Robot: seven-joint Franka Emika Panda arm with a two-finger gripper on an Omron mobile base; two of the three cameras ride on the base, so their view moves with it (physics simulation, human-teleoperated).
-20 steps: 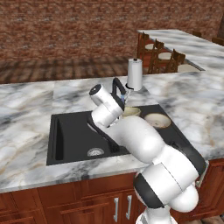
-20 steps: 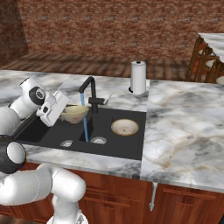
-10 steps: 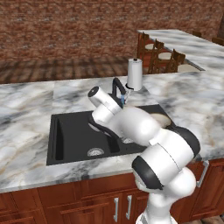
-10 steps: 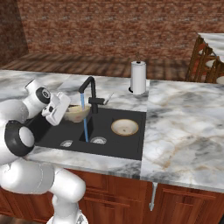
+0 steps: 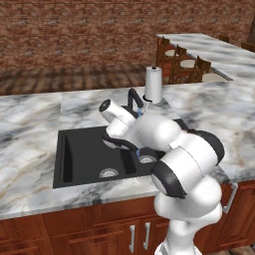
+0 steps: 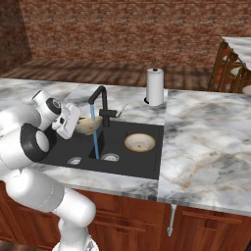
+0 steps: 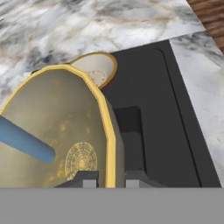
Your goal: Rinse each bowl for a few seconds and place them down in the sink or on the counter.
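My gripper (image 6: 74, 123) is shut on the rim of the olive-tan bowl (image 6: 89, 125) and holds it tilted over the left basin of the black sink (image 6: 147, 164), beside the black faucet (image 6: 101, 102). In the hand view the bowl (image 7: 57, 131) has a yellow rim pinched between my fingertips (image 7: 85, 177), and the blue water stream (image 7: 24, 141) strikes its inside. The cream-rimmed bowl (image 6: 139, 142) lies upright on the sink's flat right side, also seen past the held bowl (image 7: 98, 69). In the left base view my arm covers most of the sink (image 5: 79, 152).
A white paper-towel roll (image 6: 155, 87) stands on the marble counter (image 6: 206, 132) behind the sink. Water runs from the faucet down to the drain (image 6: 110, 157). Wooden chairs (image 5: 184, 67) stand at a far counter. Cabinets with steel handles sit below.
The arm has swung its elbow around, and the held bowl has shifted slightly toward the faucet, into the water stream. The grip stays shut.
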